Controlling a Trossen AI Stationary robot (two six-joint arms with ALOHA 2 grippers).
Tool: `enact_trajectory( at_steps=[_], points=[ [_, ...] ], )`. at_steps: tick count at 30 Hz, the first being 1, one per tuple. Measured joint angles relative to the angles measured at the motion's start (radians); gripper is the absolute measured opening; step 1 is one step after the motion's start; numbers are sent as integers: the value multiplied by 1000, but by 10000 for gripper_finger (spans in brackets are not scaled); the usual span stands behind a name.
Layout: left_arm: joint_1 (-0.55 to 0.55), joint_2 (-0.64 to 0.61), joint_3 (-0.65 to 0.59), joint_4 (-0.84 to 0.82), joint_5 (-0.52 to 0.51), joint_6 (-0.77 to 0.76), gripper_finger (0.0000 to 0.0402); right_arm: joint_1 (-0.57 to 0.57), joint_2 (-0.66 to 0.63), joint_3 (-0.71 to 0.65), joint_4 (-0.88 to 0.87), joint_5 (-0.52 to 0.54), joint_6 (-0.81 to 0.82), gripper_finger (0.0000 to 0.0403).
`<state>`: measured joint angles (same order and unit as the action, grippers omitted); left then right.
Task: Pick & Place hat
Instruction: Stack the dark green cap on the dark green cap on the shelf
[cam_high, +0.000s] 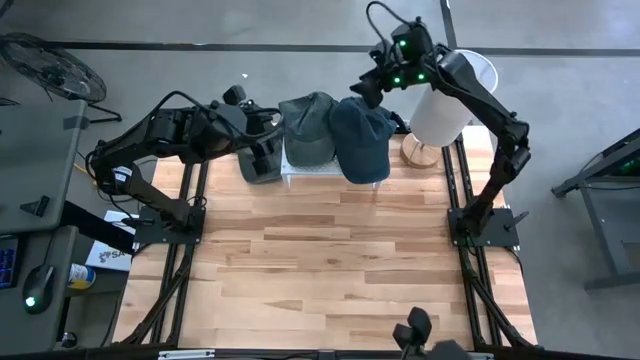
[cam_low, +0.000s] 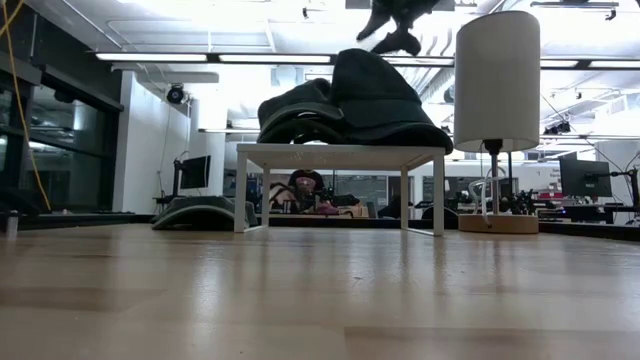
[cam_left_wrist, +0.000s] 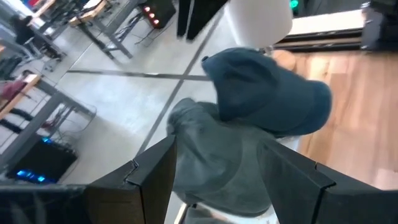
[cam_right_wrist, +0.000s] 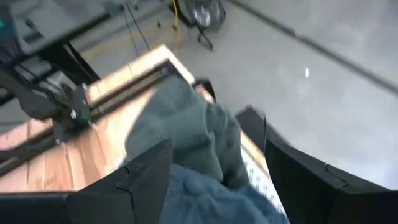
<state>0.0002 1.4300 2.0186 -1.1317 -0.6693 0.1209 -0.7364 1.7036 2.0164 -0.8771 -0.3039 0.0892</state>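
A small white stand (cam_high: 322, 172) at the table's far middle carries two hats. The grey-green hat (cam_high: 307, 125) lies on its left part, and the blue hat (cam_high: 360, 138) rests partly over the grey one's right side (cam_low: 385, 95). My left gripper (cam_high: 272, 122) hovers open just left of the grey-green hat (cam_left_wrist: 217, 168), whose crown shows between its fingers. My right gripper (cam_high: 366, 90) hangs open just above the blue hat's far edge (cam_right_wrist: 205, 202), seen from the low view as a dark shape (cam_low: 395, 28) over the hat's top.
A third, dark grey cap (cam_high: 258, 160) lies flat on the wooden table left of the stand (cam_low: 203, 212). A lamp with a white shade (cam_high: 448, 95) and round wooden base (cam_high: 420, 152) stands right of the stand. The near half of the table (cam_high: 330, 270) is bare wood.
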Motion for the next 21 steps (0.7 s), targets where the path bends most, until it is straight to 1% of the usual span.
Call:
enact_trajectory(
  at_steps=[4,6,12,17,21],
  points=[
    [1,0,0,-58,-70,-30,217,6,-48,0,64,-3,-18,249],
    [21,0,0,-100,-78,-58,217,12,-73,1,83,-2,-20,249],
    [117,-1,-12,-256,-12,-184,217,45,-148,1,115,7,-46,249],
    [145,0,-98,-315,18,-209,217,86,-193,1,119,9,-51,249],
    [144,-1,-203,-322,46,-225,217,129,-226,1,120,9,-54,249]
  ],
)
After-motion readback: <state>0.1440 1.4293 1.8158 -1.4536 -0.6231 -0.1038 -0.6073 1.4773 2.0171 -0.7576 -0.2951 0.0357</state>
